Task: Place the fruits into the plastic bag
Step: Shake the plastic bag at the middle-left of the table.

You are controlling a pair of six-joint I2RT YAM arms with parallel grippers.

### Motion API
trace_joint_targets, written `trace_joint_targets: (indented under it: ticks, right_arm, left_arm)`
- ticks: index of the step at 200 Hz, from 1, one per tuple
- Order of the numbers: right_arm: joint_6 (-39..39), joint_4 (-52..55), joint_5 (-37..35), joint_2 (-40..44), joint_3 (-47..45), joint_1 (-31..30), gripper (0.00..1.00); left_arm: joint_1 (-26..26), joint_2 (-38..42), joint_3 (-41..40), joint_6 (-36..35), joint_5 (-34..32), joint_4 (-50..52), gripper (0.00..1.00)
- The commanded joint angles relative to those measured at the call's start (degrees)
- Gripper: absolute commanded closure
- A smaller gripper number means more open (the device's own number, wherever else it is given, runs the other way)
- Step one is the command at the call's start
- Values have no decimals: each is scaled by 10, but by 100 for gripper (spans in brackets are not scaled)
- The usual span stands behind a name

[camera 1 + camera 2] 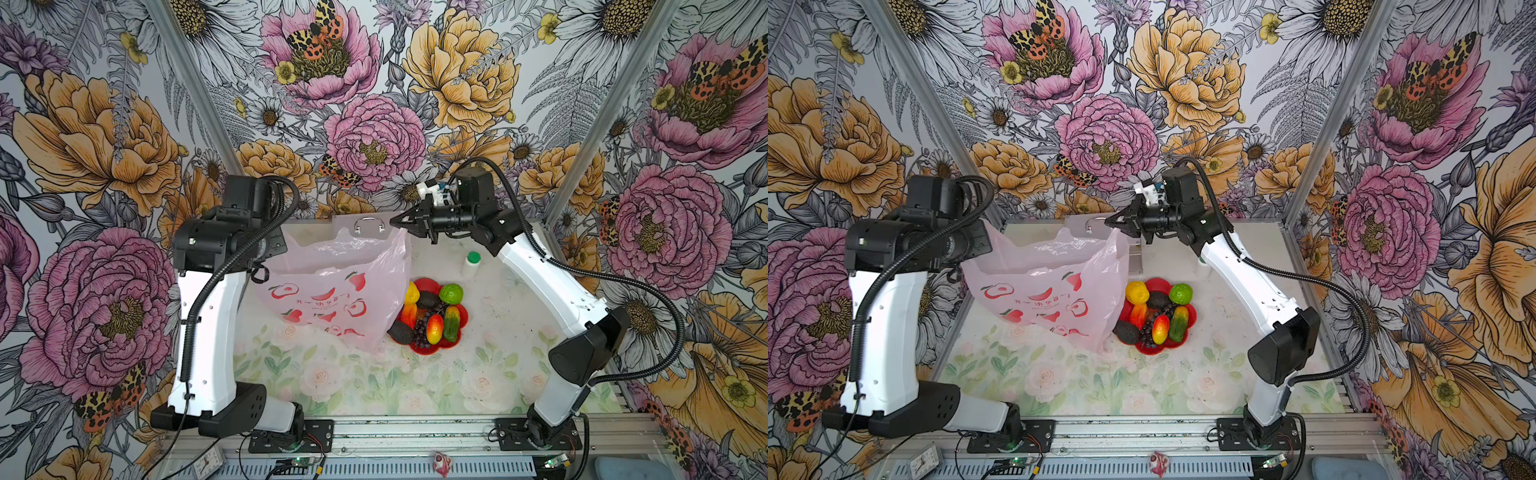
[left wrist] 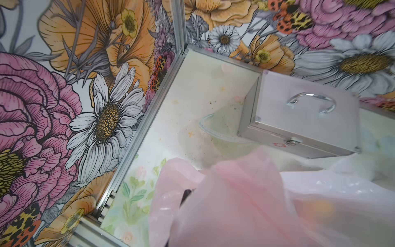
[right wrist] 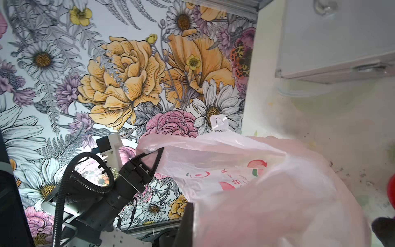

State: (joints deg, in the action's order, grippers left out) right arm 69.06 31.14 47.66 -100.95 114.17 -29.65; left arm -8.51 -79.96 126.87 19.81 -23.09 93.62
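The pale pink plastic bag (image 1: 332, 291) (image 1: 1050, 291) hangs stretched between my two grippers above the table's back left, its mouth facing up. My right gripper (image 1: 395, 222) (image 1: 1109, 222) is shut on the bag's right top corner. The left gripper (image 3: 159, 150) is shut on the left edge, and bag film covers it in its own wrist view, where only a dark finger (image 2: 186, 196) shows. The fruits lie on a red plate (image 1: 428, 351) right of the bag: yellow (image 1: 412, 292), round green (image 1: 451, 293), two dark avocados (image 1: 401, 332), grapes (image 1: 422, 328), a red-yellow one (image 1: 434, 328) and a green-orange one (image 1: 451, 323).
A silver metal case (image 1: 365, 228) (image 2: 299, 119) with a handle stands against the back wall behind the bag. A white bottle with a green cap (image 1: 472, 264) stands behind the plate, under my right arm. Metal frame posts bound the table.
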Motion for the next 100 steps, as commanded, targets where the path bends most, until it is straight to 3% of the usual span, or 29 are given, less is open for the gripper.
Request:
trace_joint_targets:
  ticks: [1,23,39,58,82,100]
  right_arm:
    - [-40,-10,11,1,37,4,100]
    - [-68,-10,9,-42,77,0,100]
    - [-88,-10,-6,-104,157,-8,100]
    - [-91,-9,-16,-221,341,-21,100]
    - [-71,-47,-69,-359,650,-23,100]
    - [-88,-162,-98,-335,645,-18,100]
  left_arm:
    - [-3,36,21,26,-2,-3,100]
    - [-2,72,13,39,-38,-4,100]
    - [-2,91,17,49,-60,-8,100]
    - [-3,102,28,48,-77,-29,100]
    - [-4,113,41,32,-60,-118,100]
    - [-5,126,53,24,-32,-218,100]
